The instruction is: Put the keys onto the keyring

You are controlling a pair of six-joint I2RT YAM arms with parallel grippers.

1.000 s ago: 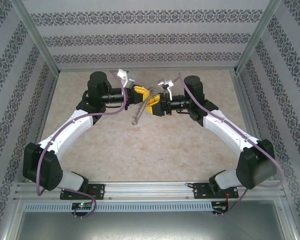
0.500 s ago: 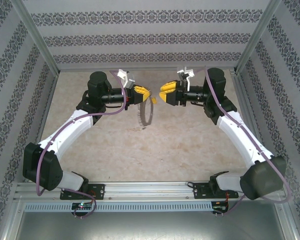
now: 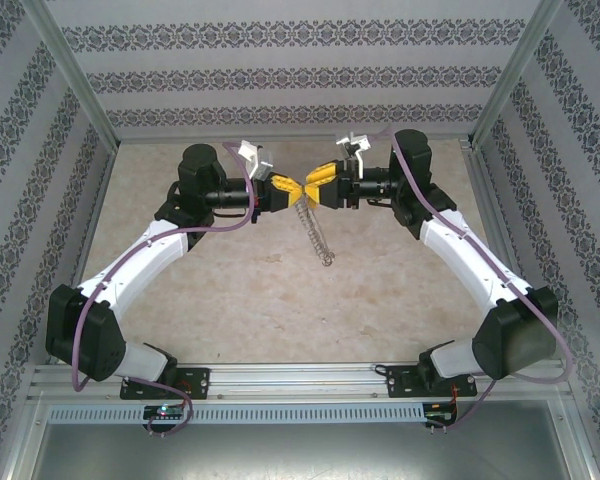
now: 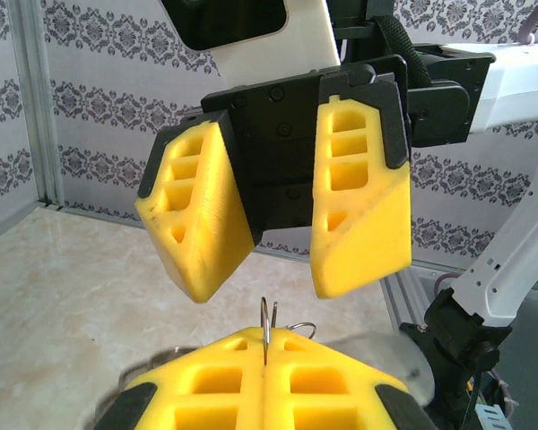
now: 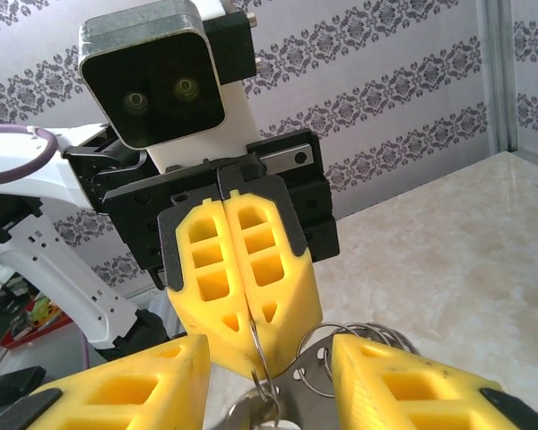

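Note:
My left gripper is shut on the top of the keyring, a thin silvery ring that hangs below it over the table, fringed with small metal pieces. In the left wrist view the ring's wire stands pinched between the closed yellow fingers of the left gripper. My right gripper faces it tip to tip, open. In the right wrist view the right gripper has its fingers on either side of the left gripper's tip, and the keyring hangs there with flat silvery pieces. The keys are in view there.
The beige table is walled by patterned panels at the back and sides. A metal rail runs along the near edge at the arm bases. Both arms meet high at the back centre.
The right gripper drew back to the right, then returned higher up to the left gripper's tip and narrowed its opening a little. The hanging keyring swung toward the right.

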